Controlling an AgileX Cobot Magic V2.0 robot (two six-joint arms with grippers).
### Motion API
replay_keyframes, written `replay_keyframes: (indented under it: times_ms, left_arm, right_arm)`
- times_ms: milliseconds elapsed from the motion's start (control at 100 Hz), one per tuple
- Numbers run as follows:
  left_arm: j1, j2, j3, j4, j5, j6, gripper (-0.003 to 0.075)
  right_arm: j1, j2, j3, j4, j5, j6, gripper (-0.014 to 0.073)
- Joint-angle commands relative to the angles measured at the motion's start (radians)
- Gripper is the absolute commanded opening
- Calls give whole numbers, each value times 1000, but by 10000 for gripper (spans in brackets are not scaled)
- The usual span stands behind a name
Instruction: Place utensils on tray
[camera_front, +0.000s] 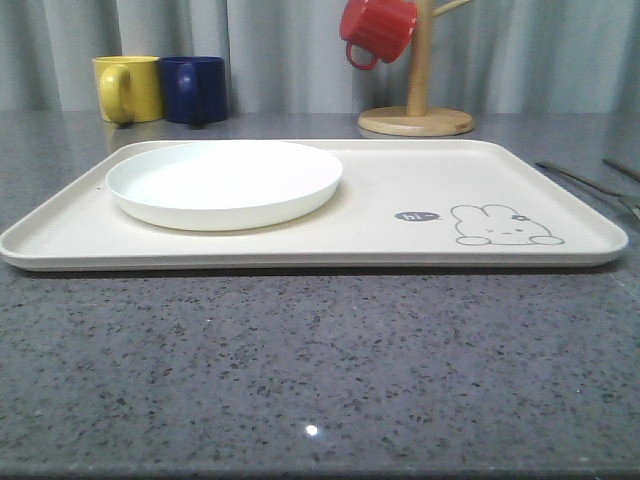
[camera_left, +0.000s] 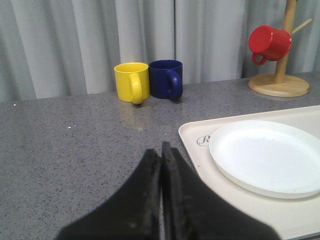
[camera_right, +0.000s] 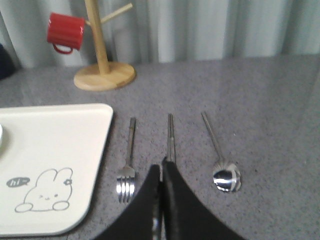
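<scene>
Nothing's been moved yet: the tray (camera_front: 400, 190) across mid-frame is loaded only with a round white plate (camera_front: 225, 182). At the right, the fork (camera_right: 128, 170), chopsticks (camera_right: 171, 137) and spoon (camera_right: 221, 159) are laid beside it. Left gripper (camera_left: 161, 150) and right gripper (camera_right: 161, 167) are seen pinched closed, empty.

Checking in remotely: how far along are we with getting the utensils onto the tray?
Nothing is done yet. The fork, chopsticks and spoon all lie on the counter beside the tray, which holds a white plate. Nothing is in hand: the right gripper hangs shut above the chopsticks, and the left gripper is shut too. All three pieces remain.
</scene>
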Motion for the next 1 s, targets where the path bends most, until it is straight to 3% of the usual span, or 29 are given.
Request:
replay_keyframes:
  times_ms: [0,220,300,370,510,560,750,990]
  left_arm:
    - [1,10,-24,-6,-80,-8,-19]
    - [1,10,-24,-6,-80,-8,-19]
    - [1,10,-24,-6,-80,-8,-19]
    - [1,10,-24,-6,-80,-8,-19]
    - [1,10,-24,-6,-80,-8,-19]
    - [1,10,-24,-6,-80,-8,-19]
    - [1,10,-24,-6,-80,-8,-19]
    - [1,10,-24,-6,-80,-8,-19]
  right_arm:
    - [-5,146,-142,-17,50,-6,-69]
    - [-5,388,-291,-17,87,-6,-60]
    - [-5,444,-307,-17,86,-6,-9]
    - [-5,477,-307,-17,87,-6,94]
    - [-5,521,-307,-15,104,-6,392]
    - [-5,528,-307,-15,109,-6,439]
    - [-5,589,-324,25,107,-7,454]
    - [34,802,-459,62,121,-84,454]
